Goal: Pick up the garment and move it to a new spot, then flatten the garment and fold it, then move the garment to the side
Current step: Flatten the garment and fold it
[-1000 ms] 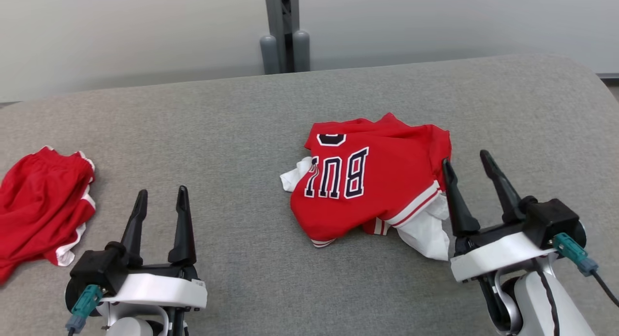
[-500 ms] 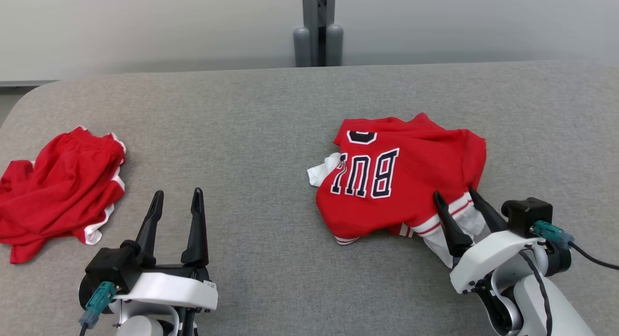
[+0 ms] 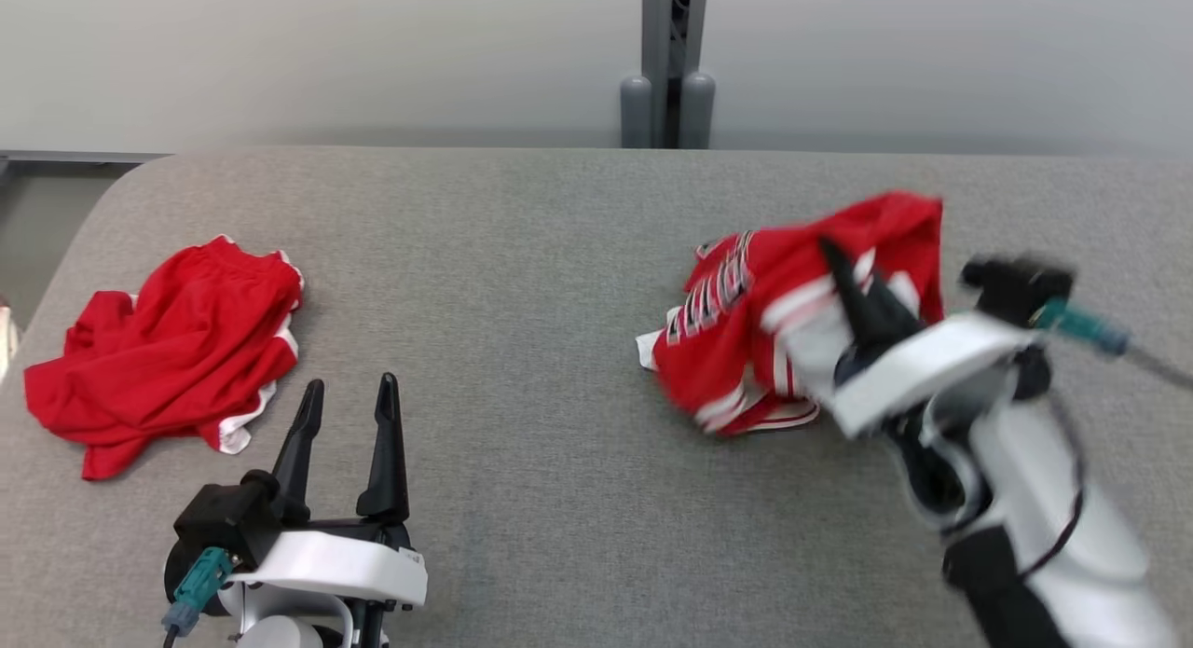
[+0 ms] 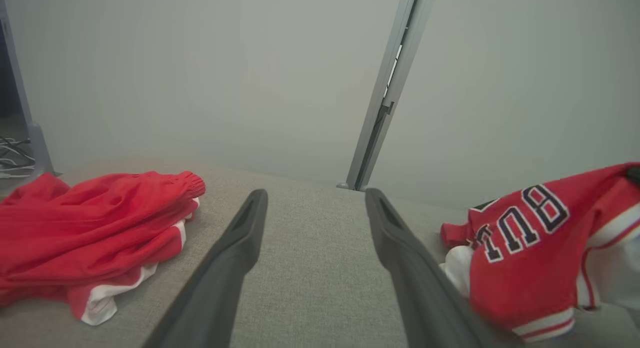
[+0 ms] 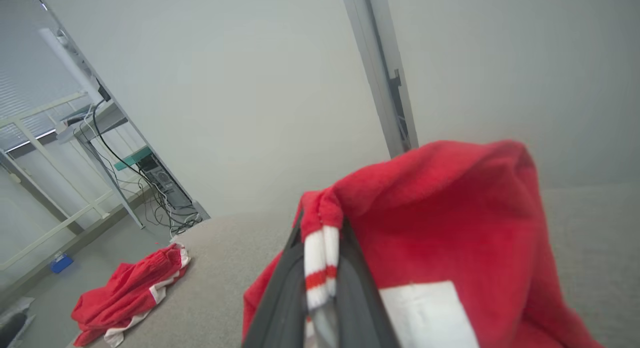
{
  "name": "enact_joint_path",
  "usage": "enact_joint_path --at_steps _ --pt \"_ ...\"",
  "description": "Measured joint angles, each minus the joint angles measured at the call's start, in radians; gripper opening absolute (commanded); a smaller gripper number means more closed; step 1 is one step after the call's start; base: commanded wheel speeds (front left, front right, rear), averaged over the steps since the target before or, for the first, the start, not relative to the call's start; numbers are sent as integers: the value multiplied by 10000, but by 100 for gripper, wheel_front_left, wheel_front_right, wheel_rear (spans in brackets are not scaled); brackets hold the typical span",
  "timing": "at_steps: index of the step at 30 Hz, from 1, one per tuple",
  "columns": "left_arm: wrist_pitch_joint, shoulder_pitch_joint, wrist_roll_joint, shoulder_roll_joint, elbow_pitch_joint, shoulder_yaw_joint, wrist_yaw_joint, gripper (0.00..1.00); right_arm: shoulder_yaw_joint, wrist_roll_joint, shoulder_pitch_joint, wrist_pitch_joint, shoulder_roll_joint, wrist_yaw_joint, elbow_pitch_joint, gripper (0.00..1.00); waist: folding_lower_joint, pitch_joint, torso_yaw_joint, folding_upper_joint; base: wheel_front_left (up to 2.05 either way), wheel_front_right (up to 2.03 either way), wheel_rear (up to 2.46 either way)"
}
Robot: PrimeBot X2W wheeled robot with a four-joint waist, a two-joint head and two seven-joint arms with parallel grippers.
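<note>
**Garment (image 3: 736, 350) gripped at its striped trim by the right gripper, right half of the table**

Item: a red jersey with white panels, red-and-white striped trim and dark, white-edged lettering. It is bunched, not flat.

Location: the right half of the grey fabric-covered table (image 3: 522, 256), about midway between the far and near edges. Its upper part is drawn up at the gripper. The lower folds appear to rest on the table, though blur in the head view prevents confirmation.

Right gripper (image 3: 834, 256): the fingers are clamped together on a striped band of the garment. The right wrist view shows that band pinched between the two dark fingers, with red cloth draped over and beside them.

Left gripper (image 3: 350, 387): the fingers are spread apart with nothing between them. It sits near the table's near edge, left of centre, touching neither piece of clothing.

Other: red shorts (image 3: 168, 350) with white trim lie crumpled near the left edge, well apart from the garment. A grey post (image 3: 666, 61) stands behind the far edge.
</note>
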Motion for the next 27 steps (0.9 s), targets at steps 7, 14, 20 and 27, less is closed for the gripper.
enact_joint_path --at_steps 7,14,20,27 --pt "0 130 -280 2 -27 -104 100 100 -1154 320 -1875 -1032 23 0 69 0 0 -314 409 0 0 0 0" --pt "0 288 -560 8 -117 -113 159 100 98 2117 -1487 -955 188 -2 234 0 0 -385 747 0 0 0 0" --pt "0 278 -581 4 -104 -180 174 100 2623 4332 -755 -512 217 -2 953 17 0 -258 875 0 0 0 0" --pt "0 230 -715 8 -140 -105 257 100 4627 4648 -947 516 245 -8 2431 100 0 -155 665 0 0 0 0"
